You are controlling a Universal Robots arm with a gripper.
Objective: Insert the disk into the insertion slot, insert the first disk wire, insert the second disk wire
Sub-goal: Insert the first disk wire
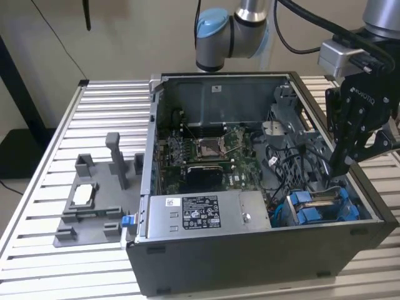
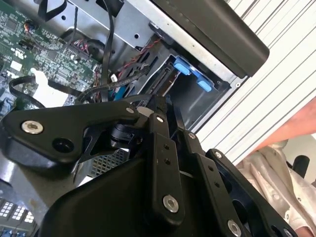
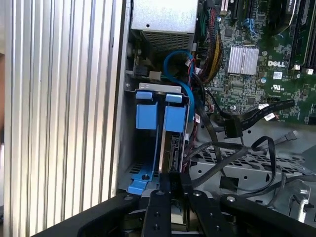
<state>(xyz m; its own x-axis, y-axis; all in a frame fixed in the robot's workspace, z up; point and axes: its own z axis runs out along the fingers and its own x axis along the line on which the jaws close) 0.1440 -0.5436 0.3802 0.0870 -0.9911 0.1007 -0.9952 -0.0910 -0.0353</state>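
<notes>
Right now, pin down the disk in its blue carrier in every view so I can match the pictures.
Exterior view: the disk stands in the case's near corner, toward the exterior view's right.
Second wrist view: the disk, next to the case's dark outer wall.
First wrist view: the disk, between the ribbed table and black cables.
Shared landmark: green motherboard.
</notes>
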